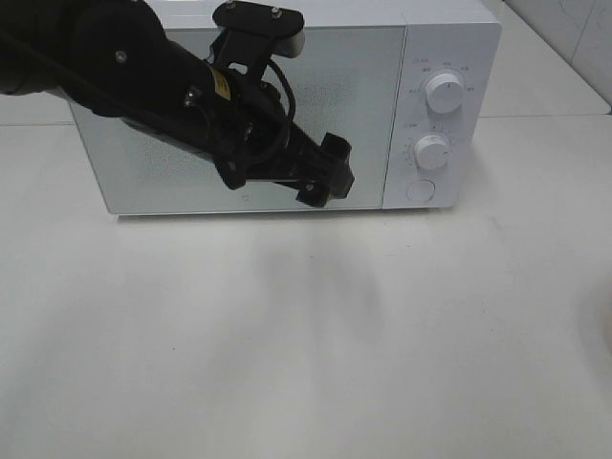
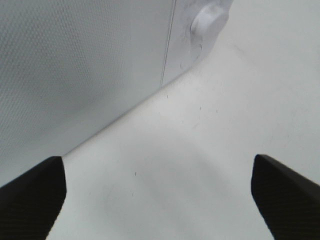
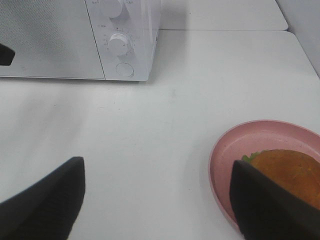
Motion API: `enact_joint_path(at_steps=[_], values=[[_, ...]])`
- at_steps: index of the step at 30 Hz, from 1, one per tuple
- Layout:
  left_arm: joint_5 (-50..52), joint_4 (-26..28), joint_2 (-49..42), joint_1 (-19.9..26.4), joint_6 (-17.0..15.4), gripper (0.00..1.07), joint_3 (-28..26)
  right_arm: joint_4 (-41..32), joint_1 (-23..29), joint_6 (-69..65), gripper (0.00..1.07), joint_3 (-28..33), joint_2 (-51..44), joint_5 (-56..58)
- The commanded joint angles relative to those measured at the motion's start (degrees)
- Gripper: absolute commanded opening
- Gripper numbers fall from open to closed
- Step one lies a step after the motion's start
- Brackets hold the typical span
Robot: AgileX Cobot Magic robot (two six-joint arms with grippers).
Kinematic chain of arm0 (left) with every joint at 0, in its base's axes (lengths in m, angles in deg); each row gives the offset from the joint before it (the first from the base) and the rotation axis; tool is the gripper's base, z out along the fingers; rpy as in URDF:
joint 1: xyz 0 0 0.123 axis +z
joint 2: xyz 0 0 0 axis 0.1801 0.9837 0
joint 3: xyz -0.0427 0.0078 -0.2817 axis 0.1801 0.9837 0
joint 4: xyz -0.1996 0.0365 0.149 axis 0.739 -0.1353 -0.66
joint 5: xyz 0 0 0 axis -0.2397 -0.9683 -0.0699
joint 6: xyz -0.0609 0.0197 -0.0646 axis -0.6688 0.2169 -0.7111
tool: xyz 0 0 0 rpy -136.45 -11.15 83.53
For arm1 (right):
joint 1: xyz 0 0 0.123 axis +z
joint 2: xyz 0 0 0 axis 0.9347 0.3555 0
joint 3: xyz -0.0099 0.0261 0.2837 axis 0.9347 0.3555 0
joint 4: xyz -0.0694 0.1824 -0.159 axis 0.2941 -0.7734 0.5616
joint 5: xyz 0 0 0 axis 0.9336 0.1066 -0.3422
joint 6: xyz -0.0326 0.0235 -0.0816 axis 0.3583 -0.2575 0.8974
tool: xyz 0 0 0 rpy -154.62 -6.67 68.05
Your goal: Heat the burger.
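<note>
The left gripper (image 1: 323,172) hangs spread before the shut microwave (image 1: 191,115) door at ten o'clock; if it misses the round button (image 1: 422,190), the door stays shut; the burger (image 3: 287,172) waits on its plate (image 3: 235,150) at four o'clock beside the spread right gripper (image 3: 157,200).

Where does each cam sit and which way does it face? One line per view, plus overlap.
Exterior high: mounted above, looking down at the table and closed microwave; the left arm and left claw cross its door.
Left wrist: on the left arm, facing the microwave's lower front; open fingertips frame it.
Right wrist: on the right arm, facing microwave, pink plate and burger; right claw open.
Shared: all three see the microwave's lower knob.
</note>
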Motion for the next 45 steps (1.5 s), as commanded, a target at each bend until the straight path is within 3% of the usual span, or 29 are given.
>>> enact_joint_path(at_steps=[1,13,15,18,22,24,26,27,28,30,32,33,35,38,45], values=[[-10.49,0.74,-2.64,-0.17,-0.23,1.01,0.06,0.0,-0.29,-0.4,0.75,0.17,-1.55,-0.57],[-32.77,0.23,-7.91,0.52,-0.29,1.01,0.06,0.0,-0.29,-0.4,0.75,0.17,-1.55,-0.57],[-39.02,0.23,-9.34,3.55,-0.29,1.01,0.23,0.0,-0.29,-0.4,0.75,0.17,-1.55,-0.57],[-39.82,0.11,-9.8,4.47,-0.29,1.01,0.23,0.0,-0.29,-0.4,0.75,0.17,-1.55,-0.57],[-43.54,0.06,-12.95,11.8,-0.29,1.01,0.23,0.0,-0.29,-0.4,0.75,0.17,-1.55,-0.57],[-44.35,0.06,-13.64,13.18,-0.29,1.01,0.23,0.0,-0.29,-0.4,0.75,0.17,-1.55,-0.57],[-46.58,-0.17,-16.04,18.28,-0.06,1.01,0.23,0.0,-0.29,-0.4,0.75,0.17,-1.55,-0.57],[-46.58,-0.17,-16.04,18.28,-0.06,1.01,0.23,0.0,-0.29,-0.4,0.75,0.17,-1.55,-0.57],[-47.96,-0.57,-17.76,22.17,-0.06,1.01,0.23,0.0,-0.29,-0.4,0.75,0.17,-1.55,-0.57],[-48.64,-0.92,-18.68,24.06,-0.06,1.01,0.23,0.0,-0.29,-0.4,0.75,0.17,-1.55,-0.57],[-49.62,-1.66,-21.49,29.16,-0.06,1.01,0.92,0.0,-0.29,-0.4,0.75,0.17,-1.55,-0.57],[-49.62,-1.66,-21.49,29.16,-0.06,1.01,0.92,0.0,-0.29,-0.4,0.75,0.17,-1.55,-0.57],[-49.5,-1.89,-25.55,35.75,-0.06,1.01,4.13,0.0,-0.29,-0.4,0.75,0.17,-1.55,-0.57],[-49.56,-1.89,-29.05,39.82,-0.06,1.01,7.28,0.0,-0.29,-0.4,0.75,0.17,-1.55,-0.57],[-49.68,-2.12,-36.04,45.15,0.57,1.01,15.87,0.0,-0.29,-0.4,0.75,0.17,-1.55,-0.57]])
